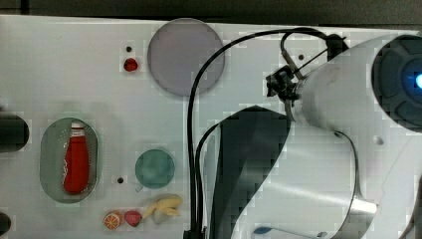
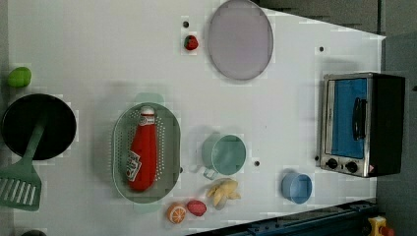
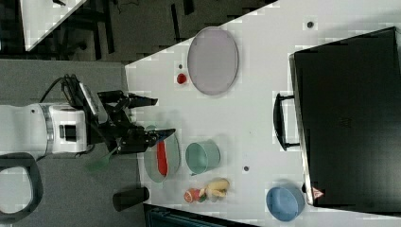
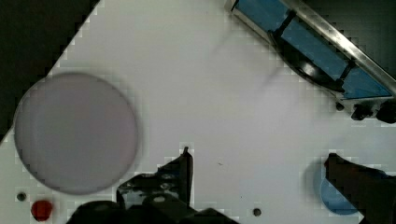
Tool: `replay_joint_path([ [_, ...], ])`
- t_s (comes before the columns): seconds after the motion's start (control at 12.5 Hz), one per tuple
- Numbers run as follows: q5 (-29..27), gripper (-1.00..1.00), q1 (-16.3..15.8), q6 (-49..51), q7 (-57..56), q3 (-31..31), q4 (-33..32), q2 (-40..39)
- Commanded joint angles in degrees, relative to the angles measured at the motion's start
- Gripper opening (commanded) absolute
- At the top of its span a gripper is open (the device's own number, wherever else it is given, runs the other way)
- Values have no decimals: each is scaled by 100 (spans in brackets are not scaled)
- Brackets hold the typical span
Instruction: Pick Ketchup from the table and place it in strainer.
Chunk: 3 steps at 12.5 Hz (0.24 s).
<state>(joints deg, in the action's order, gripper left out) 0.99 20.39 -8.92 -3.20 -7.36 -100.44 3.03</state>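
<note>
The red plastic ketchup (image 2: 142, 152) lies lengthwise in the mint oval strainer (image 2: 119, 147), white cap toward the grey plate (image 2: 239, 39). In the right view the claw (image 3: 161, 116) hangs wide open and empty, apart from the bottle, high above the open table.

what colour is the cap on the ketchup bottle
White, clearest in the left view: the Ketchup cap.

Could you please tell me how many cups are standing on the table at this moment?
2. The teal-green cup stands just to the left view's right of the strainer; the blue cup sits near the toaster oven. The arm may hide others.
</note>
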Motion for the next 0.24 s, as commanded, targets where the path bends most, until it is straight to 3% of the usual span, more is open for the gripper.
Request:
replay_joint_path([
  [0.08, 24, 100, -458, 32, 682, -439, 91, 60],
  [0.24, 17, 100, -480, 148, 673, -484, 89, 61],
])
